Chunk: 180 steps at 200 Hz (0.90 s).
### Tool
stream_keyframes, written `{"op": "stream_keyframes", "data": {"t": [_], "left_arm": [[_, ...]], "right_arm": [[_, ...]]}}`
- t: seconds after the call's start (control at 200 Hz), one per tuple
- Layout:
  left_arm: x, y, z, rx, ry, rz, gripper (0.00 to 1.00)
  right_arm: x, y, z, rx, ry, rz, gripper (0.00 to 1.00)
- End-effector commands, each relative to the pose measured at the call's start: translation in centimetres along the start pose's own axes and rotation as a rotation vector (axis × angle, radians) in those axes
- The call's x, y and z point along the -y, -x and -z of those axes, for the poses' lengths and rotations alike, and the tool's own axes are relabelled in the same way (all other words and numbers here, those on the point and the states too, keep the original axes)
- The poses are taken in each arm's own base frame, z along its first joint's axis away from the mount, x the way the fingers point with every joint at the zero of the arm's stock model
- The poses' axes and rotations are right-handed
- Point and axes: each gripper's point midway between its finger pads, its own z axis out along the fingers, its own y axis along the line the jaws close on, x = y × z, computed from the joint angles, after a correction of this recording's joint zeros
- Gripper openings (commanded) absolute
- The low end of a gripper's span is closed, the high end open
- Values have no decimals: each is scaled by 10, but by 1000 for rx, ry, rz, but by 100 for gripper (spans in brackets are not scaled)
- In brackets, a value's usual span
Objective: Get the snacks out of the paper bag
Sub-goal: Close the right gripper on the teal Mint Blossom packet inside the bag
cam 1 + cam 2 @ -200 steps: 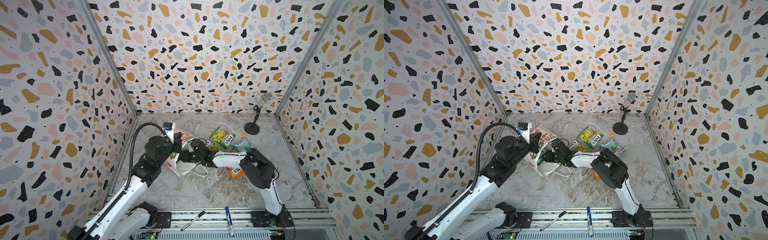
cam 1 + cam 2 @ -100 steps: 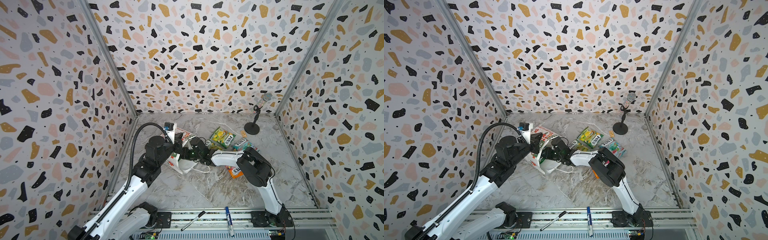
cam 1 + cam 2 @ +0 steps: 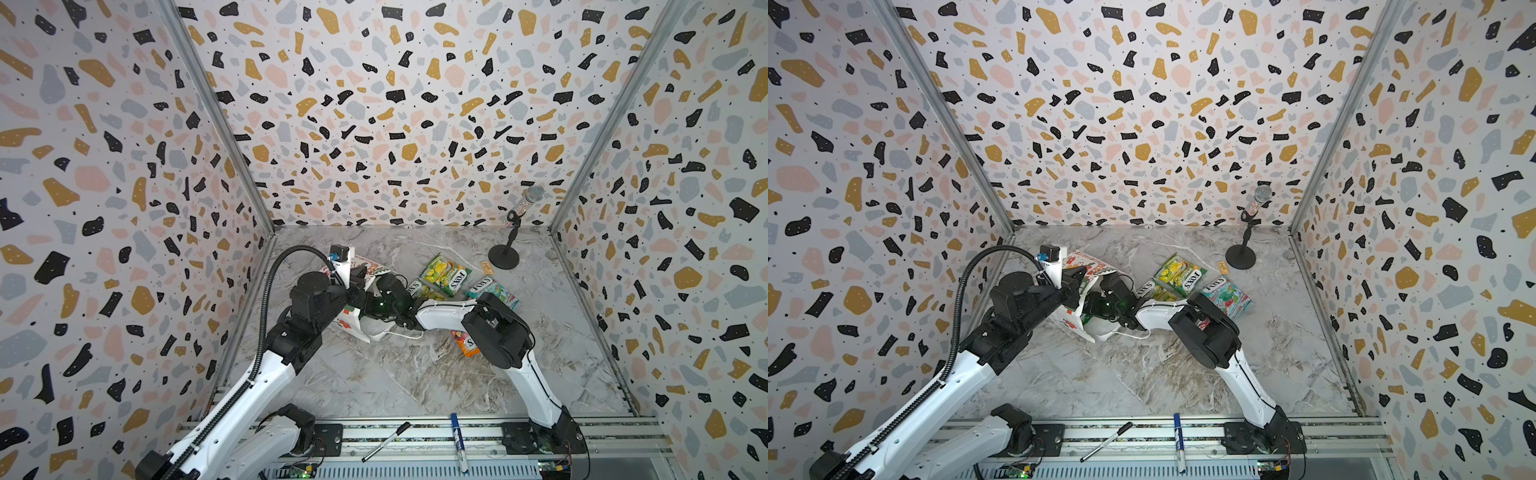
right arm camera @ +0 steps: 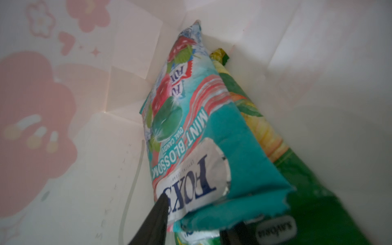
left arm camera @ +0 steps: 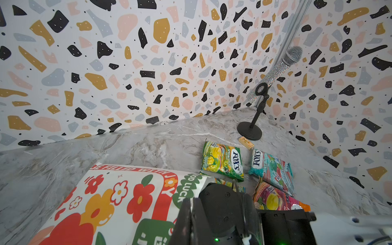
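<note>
The paper bag (image 3: 376, 330) (image 3: 1084, 266) (image 5: 118, 191) lies on its side at left-centre, mouth facing right. My left gripper (image 3: 358, 286) (image 5: 191, 212) is shut on the bag's upper rim. My right gripper (image 4: 196, 216) is at the bag's mouth, with only its fingers inside. Its jaws stand open around the near end of a teal snack (image 4: 191, 127), which lies on a green-yellow one (image 4: 265, 137). Out on the table lie a green-yellow snack (image 3: 446, 274) (image 5: 221, 160), a teal one (image 3: 492, 291) (image 5: 271, 167) and an orange-pink one (image 3: 467, 345) (image 5: 273, 198).
A microphone on a round black stand (image 3: 505, 259) stands at the back right, with a small tan block (image 3: 483, 266) beside it. A pen (image 3: 384, 440) and a marker (image 3: 457, 440) lie on the front rail. Patterned walls enclose three sides.
My right arm has pushed a little farther left into the bag's mouth. The left gripper has kept its hold on the rim.
</note>
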Motion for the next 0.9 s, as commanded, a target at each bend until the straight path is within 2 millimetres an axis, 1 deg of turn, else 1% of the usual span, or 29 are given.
{"op": "stream_keyframes", "data": {"t": [0.0, 0.05, 0.1, 0.135, 0.215, 0.27, 0.34, 0.395, 0.531, 0.641, 0.896], "left_arm": [[1, 13, 3, 59, -7, -19, 0], [1, 14, 3, 60, -6, -22, 0], [0, 14, 4, 62, -4, -23, 0], [-1, 14, 4, 62, 2, -23, 0], [-5, 15, 5, 65, 29, -18, 0], [-11, 15, 5, 69, 64, -8, 0], [-22, 15, 5, 71, 122, 11, 0], [-28, 14, 6, 67, 161, 18, 0], [-44, 13, 9, 71, 250, 39, 0], [-49, 13, 10, 77, 280, 46, 0], [-56, 12, 10, 78, 320, 58, 0]], "right_arm": [[-15, 17, -4, 60, 33, -44, 41], [-16, 18, -7, 62, 41, -51, 40], [-18, 19, -11, 63, 42, -45, 36], [-21, 18, -13, 60, 47, -37, 31], [-30, 17, -13, 65, 86, -17, 17], [-35, 18, -10, 74, 103, 4, 8], [-44, 17, -3, 82, 121, 36, 0], [-51, 17, 4, 85, 136, 68, 0], [-62, 12, 23, 72, 150, 129, 0], [-68, 9, 39, 69, 156, 167, 0], [-90, 9, 72, 80, 182, 243, 0]]}}
